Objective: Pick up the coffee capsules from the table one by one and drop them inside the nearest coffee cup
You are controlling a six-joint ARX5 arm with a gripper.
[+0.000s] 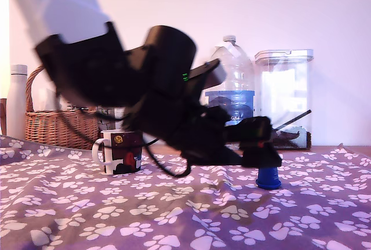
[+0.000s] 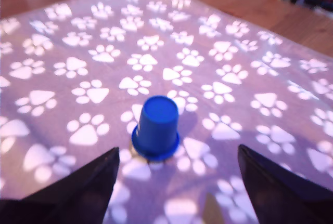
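Blue plastic, small and tapered, the coffee capsule [image 2: 155, 129] stood rim-down on the purple cloth-draped table [image 2: 62, 47] with its white paw prints, narrow end up, so its long axis ran straight up from the cloth. It sat just ahead of my gripper [image 2: 177, 174], roughly on the line between my two dark fingers [image 2: 88, 185], though a little nearer one than the other. My jaws were spread wide with nothing between them, and neither touched the capsule.

In the exterior view my gripper [image 1: 262, 145] hung low and just above the capsule [image 1: 268, 177], which stood toward that view's right. The dark maroon-black ceramic mug [image 1: 123, 152], white-handled and with a yellow moon on it, stood well apart toward that view's left, past my own blurred arm.

I judged that the next move called for a short advance and descent until the capsule's body lay between my fingers, then a squeeze across its tapered sides above the wider rim.
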